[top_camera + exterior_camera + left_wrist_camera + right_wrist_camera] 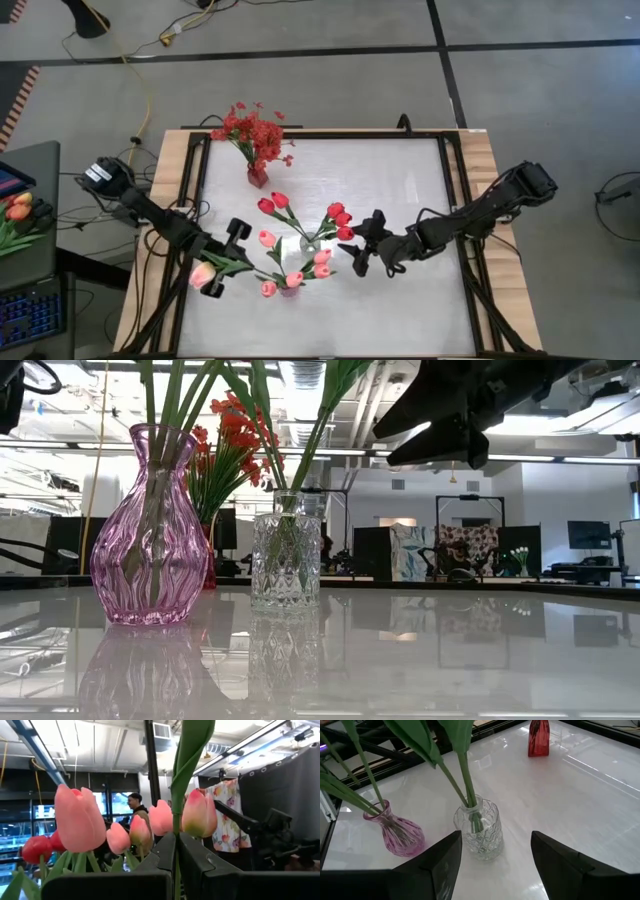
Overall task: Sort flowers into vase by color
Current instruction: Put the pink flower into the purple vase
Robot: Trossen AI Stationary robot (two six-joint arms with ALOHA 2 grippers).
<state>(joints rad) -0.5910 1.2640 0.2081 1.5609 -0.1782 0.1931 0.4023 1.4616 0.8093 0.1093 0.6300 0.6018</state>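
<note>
My left gripper (232, 262) is shut on a pink tulip whose bud (203, 272) stands just left of the pink glass vase (288, 290). That vase (150, 540) holds several pink tulips (267, 238). Beside it, a clear cut-glass vase (286, 560) holds red tulips (340, 215). At the far side, a small red vase (257, 177) carries a spray of red blossoms (255, 128). My right gripper (495, 865) hangs open above the table, right of the clear vase (479, 832), with nothing between its fingers. My left gripper pinches the tulip's thin green stem (176, 855) between its two fingers, a little below the bud (199, 812). The fingers come from the table's left, slanting upward, and lie across the stem. The tulip leans to the left, clear of the table; its lower stem is hidden by the gripper.
More tulips (20, 215) lie on a side desk beyond the table's left edge. Black frame rails (195, 200) run along the table's left and right sides. A person (135, 805) stands in the room beyond. The near edge of the white tabletop (380, 310) is bare.
</note>
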